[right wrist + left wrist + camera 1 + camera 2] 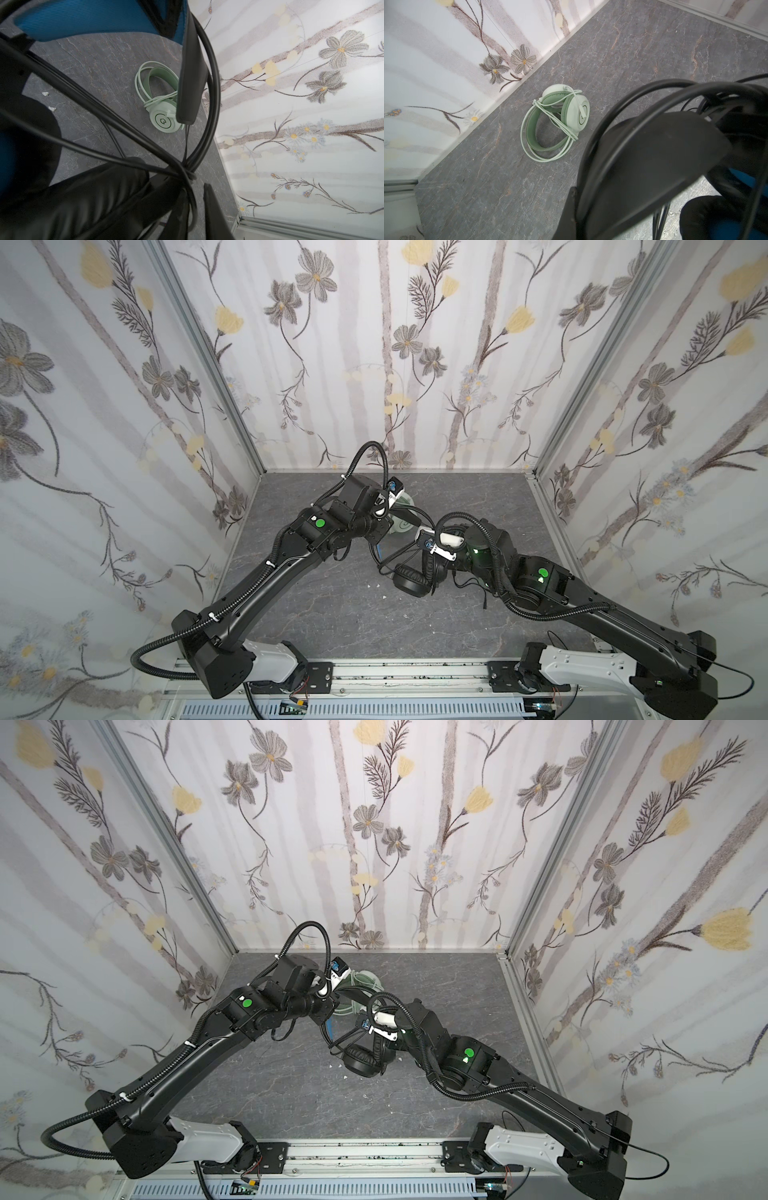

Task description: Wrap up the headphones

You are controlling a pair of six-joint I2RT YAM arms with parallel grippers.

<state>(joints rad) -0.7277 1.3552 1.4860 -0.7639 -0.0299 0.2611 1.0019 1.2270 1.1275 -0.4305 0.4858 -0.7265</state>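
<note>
The mint-green headset (579, 112) lies on its side on the grey marbled tabletop (483, 187). Its whitish cable (550, 116) is looped round the headband and earcups, and neither gripper touches it.

The black headset (411, 580) is just beside the mint-green one, on the side nearer the camera in both top views, with both earcups well above the tabletop. Its headband rises toward the left gripper (380, 543), which is between the two headsets. That gripper is clenched on the black headband, which fills the near part of the left wrist view. The band's blue inner lining (83, 18) shows in the right wrist view.

The black cable (217, 93) hangs in several loose loops that pass beside the mint-green headset in the right wrist view — they gather into one bunch right at the right gripper (188, 187). One strand runs past its fingers. Those jaws stand loose around the cable.
</note>
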